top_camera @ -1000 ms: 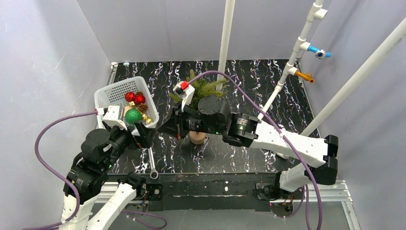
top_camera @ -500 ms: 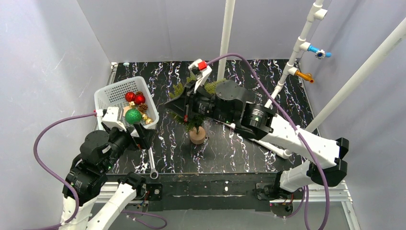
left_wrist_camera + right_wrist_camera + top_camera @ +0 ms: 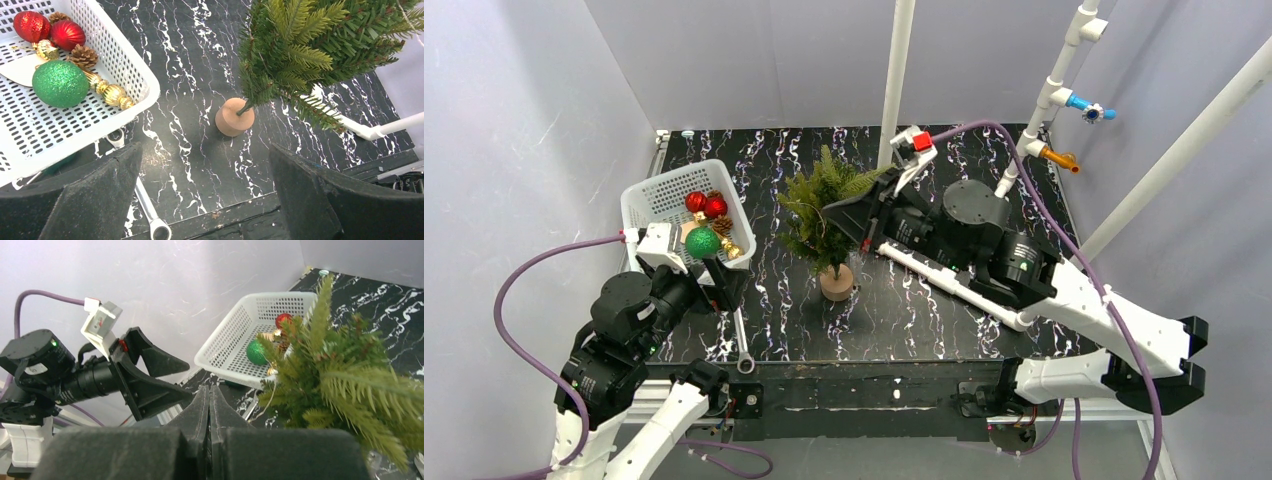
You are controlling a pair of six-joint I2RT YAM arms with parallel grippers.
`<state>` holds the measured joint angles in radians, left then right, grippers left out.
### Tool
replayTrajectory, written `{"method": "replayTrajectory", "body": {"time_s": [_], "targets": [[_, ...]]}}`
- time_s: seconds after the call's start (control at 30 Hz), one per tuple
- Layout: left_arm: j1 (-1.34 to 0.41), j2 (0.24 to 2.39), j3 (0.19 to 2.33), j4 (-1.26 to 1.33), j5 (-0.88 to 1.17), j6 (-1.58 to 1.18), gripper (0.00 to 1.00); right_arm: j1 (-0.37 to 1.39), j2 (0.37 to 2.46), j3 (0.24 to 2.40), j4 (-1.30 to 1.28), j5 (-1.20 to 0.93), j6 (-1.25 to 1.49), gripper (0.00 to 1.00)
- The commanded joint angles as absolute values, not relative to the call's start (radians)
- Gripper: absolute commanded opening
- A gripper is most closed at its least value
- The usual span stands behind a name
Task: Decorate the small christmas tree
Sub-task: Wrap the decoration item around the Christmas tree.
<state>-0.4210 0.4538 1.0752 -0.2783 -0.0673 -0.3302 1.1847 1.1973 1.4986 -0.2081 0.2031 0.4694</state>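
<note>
White plastic mesh forms the basket [image 3: 654,196] at the left of the black marbled table [image 3: 924,325]. It holds a glittery green ball [image 3: 703,242], two red balls [image 3: 705,205], a pine cone [image 3: 83,55] and a string of gold beads [image 3: 111,91]. A wrench [image 3: 742,345] lies on the table at the basket's near corner, its far end tucked under the basket.

Over that near corner hovers the left gripper [image 3: 205,200], its jaws spread as wide as they go and holding nothing. The left wrist view looks between its fingers down at the table.

Near the table's middle stands the small christmas tree [image 3: 822,208] on its round tan wooden base [image 3: 835,283]. Its long axis runs up from the base through the thin trunk, and its tip points up.

Just right of the crown, at branch height, is the right gripper [image 3: 209,400]. Its fingers are pressed tight together with nothing between them, and they point left towards the basket. Whether it brushes the needles cannot be told. Its arm [image 3: 1024,275] stretches back to the right, past white pipes [image 3: 894,80].
</note>
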Motion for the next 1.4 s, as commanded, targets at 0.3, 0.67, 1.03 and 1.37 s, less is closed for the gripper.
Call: {"method": "replayTrajectory", "body": {"time_s": [0.3, 0.67, 1.03, 1.37], "targets": [[-0.423, 0.473, 1.083, -0.237, -0.053, -0.356, 0.99, 1.183, 1.130, 1.371, -0.170, 0.151, 0.532, 0.01], [-0.423, 0.474, 1.077, -0.238, -0.060, -0.355, 0.99, 1.191, 1.190, 1.397, -0.200, 0.055, 0.535, 0.01], [-0.423, 0.486, 1.067, -0.222, -0.054, -0.360, 1.00, 1.179, 0.993, 1.301, -0.279, 0.291, 0.491, 0.01], [-0.423, 0.489, 1.071, -0.222, -0.056, -0.363, 1.00, 1.167, 0.881, 1.283, -0.328, 0.441, 0.469, 0.01]]}}
